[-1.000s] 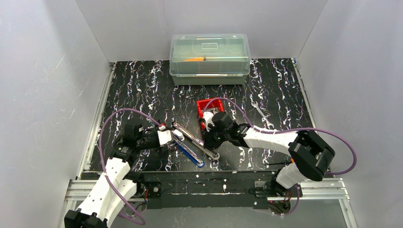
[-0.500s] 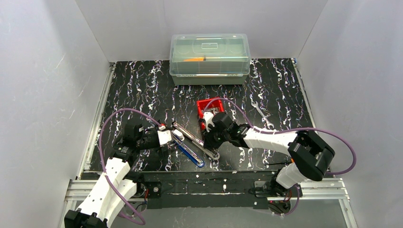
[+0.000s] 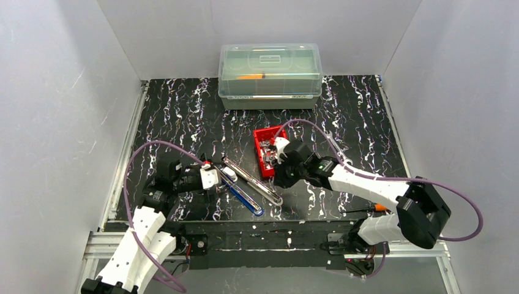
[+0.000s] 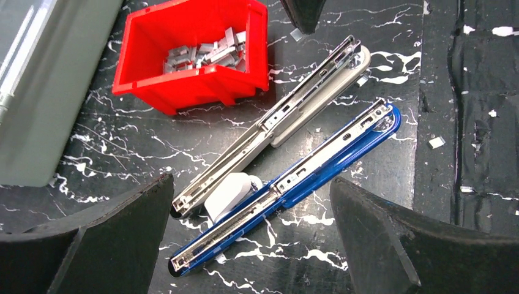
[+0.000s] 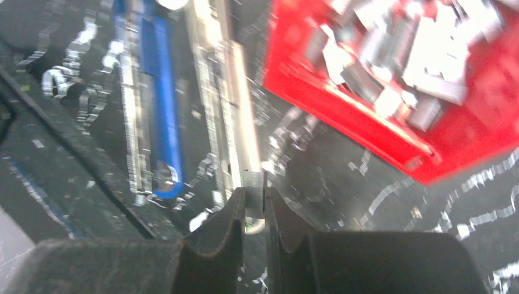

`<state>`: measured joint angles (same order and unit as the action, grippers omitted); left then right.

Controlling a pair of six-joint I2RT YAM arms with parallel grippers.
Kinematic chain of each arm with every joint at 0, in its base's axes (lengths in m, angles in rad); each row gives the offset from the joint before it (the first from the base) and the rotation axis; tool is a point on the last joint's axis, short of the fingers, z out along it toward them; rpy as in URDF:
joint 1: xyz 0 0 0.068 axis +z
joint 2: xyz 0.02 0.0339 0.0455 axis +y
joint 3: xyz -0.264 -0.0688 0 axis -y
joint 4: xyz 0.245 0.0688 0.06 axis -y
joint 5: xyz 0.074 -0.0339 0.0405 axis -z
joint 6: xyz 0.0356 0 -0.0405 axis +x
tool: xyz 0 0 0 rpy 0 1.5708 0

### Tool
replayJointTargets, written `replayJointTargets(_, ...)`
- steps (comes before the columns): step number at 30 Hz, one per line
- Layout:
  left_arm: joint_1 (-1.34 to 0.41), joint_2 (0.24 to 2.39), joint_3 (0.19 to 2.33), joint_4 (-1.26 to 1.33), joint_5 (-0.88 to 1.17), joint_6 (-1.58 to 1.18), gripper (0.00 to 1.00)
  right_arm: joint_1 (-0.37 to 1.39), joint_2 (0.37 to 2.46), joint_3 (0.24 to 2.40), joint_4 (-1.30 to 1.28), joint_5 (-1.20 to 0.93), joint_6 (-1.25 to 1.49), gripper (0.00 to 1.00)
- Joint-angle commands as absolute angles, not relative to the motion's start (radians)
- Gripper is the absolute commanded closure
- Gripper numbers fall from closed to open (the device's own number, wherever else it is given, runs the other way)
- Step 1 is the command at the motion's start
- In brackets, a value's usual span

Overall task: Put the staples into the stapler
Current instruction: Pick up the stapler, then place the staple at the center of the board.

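Two staplers lie opened flat, side by side: a grey one (image 3: 251,179) (image 4: 275,116) and a blue one (image 3: 245,197) (image 4: 294,174). A red bin (image 3: 260,133) (image 4: 183,92) behind them holds several loose silvery staples (image 4: 205,52) (image 5: 392,55). My left gripper (image 3: 214,177) (image 4: 250,184) is open and empty, low over the staplers' left ends. My right gripper (image 3: 276,160) (image 5: 254,196) is shut on a small staple strip (image 5: 253,184), above the grey stapler (image 5: 229,92) beside the bin (image 5: 367,135). The right wrist view is blurred.
A clear lidded box (image 3: 270,75) stands at the back of the mat. A wrench (image 3: 336,147) lies right of the bin. An orange-handled tool (image 3: 367,208) lies near the front right edge. Small staple bits (image 4: 436,142) dot the mat.
My right gripper has moved a little right and back toward the red bin, and its arm has swung right. My left gripper has drawn back slightly to the left.
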<state>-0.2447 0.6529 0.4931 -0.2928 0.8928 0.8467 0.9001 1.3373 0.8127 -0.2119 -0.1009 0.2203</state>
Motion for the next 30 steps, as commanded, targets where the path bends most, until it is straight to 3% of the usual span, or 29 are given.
replayJointTargets(1, -0.248, 0.607, 0.5, -0.304, 0.946, 0.834, 0.01, 0.856, 1.316, 0.729, -0.302, 0.025, 0.333, 0.8)
replayJointTargets(9, -0.248, 0.613, 0.503, -0.31, 0.941, 0.836, 0.01, 0.853, 1.346, 0.633, -0.245, 0.036, 0.405, 0.8)
replayJointTargets(15, -0.248, 0.614, 0.499, -0.311, 0.944, 0.832, 0.01, 0.853, 1.366, 0.653, -0.289, 0.092, 0.398, 0.58)
replayJointTargets(20, -0.248, 0.611, 0.499, -0.314, 0.939, 0.832, 0.01, 0.853, 1.374, 0.671, -0.314, 0.107, 0.391, 0.49)
replayJointTargets(24, -0.248, 0.612, 0.5, -0.316, 0.94, 0.834, 0.01, 0.853, 1.377, 0.7, -0.337, 0.122, 0.383, 0.49)
replayJointTargets(30, -0.248, 0.611, 0.5, -0.321, 0.936, 0.835, 0.01, 0.859, 1.382, 0.718, -0.351, 0.135, 0.373, 0.59)
